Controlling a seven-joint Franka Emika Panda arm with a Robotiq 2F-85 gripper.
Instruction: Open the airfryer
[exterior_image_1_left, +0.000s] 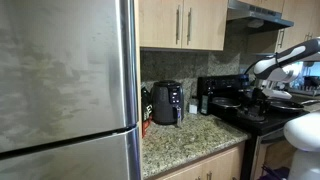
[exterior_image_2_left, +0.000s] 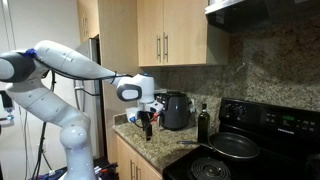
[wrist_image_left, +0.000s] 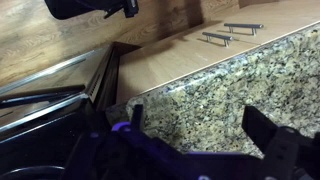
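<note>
The black glossy airfryer (exterior_image_1_left: 167, 102) stands on the granite counter against the backsplash, drawer shut, and shows in both exterior views (exterior_image_2_left: 177, 110). My gripper (exterior_image_2_left: 147, 120) hangs over the counter's front part, beside the airfryer and apart from it; it also shows in an exterior view (exterior_image_1_left: 252, 92). In the wrist view my gripper (wrist_image_left: 200, 132) is open and empty, with both fingers spread over bare granite (wrist_image_left: 200, 90). I cannot tell whether the dark shape at the top edge of the wrist view is the airfryer.
A slim dark bottle (exterior_image_2_left: 203, 122) stands between the airfryer and the black stove (exterior_image_2_left: 270, 130), which holds dark pans (exterior_image_2_left: 235, 145). A steel fridge (exterior_image_1_left: 65, 90) fills one side. Wooden cabinets (exterior_image_2_left: 165, 40) hang above the counter. A small red-labelled item (exterior_image_1_left: 146, 115) sits next to the airfryer.
</note>
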